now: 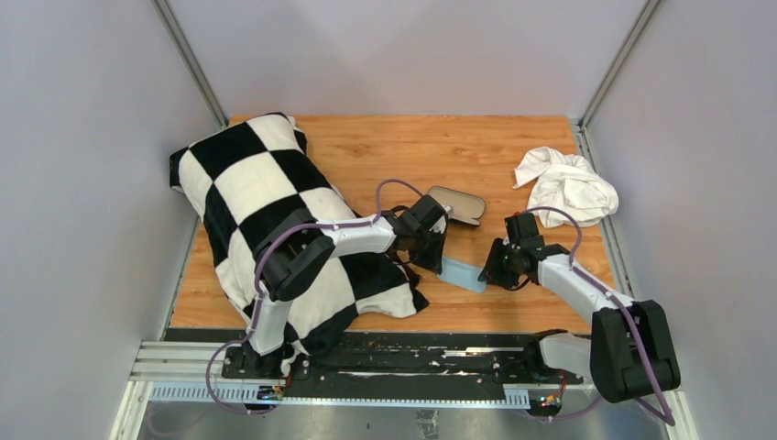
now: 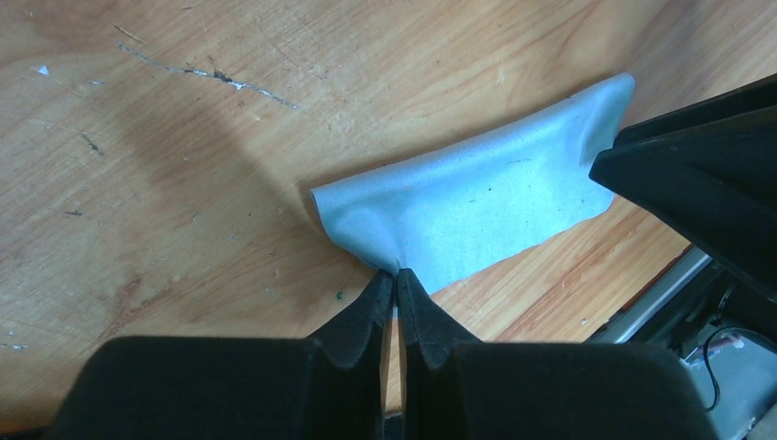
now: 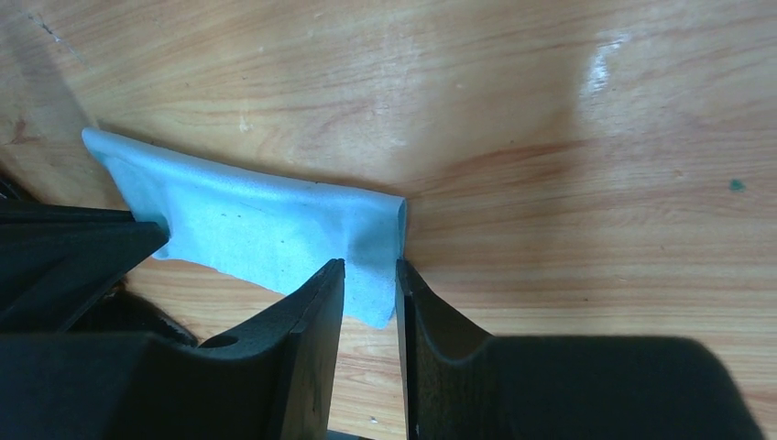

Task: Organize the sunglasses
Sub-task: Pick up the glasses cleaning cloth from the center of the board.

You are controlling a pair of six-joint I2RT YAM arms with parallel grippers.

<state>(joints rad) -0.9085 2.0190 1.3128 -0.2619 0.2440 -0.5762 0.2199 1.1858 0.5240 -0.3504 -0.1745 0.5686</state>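
Left hand (image 2: 394, 280) pinched closed on blue cloth (image 2: 476, 206) at near corner. Right hand (image 3: 370, 275) slightly parted, straddling opposite end. Cloth's long axis runs hand to hand across bench (image 1: 366, 147). Sunglasses: we spot none, perhaps inside case (image 1: 455, 203) just beyond left hand.

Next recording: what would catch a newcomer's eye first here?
The big black-and-white checkered blanket sprawls over the left side of the table. At centre front is a light blue cloth, the left gripper pinched shut on one edge and the right gripper straddling the other end, fingers apart. No sunglasses show in any view.
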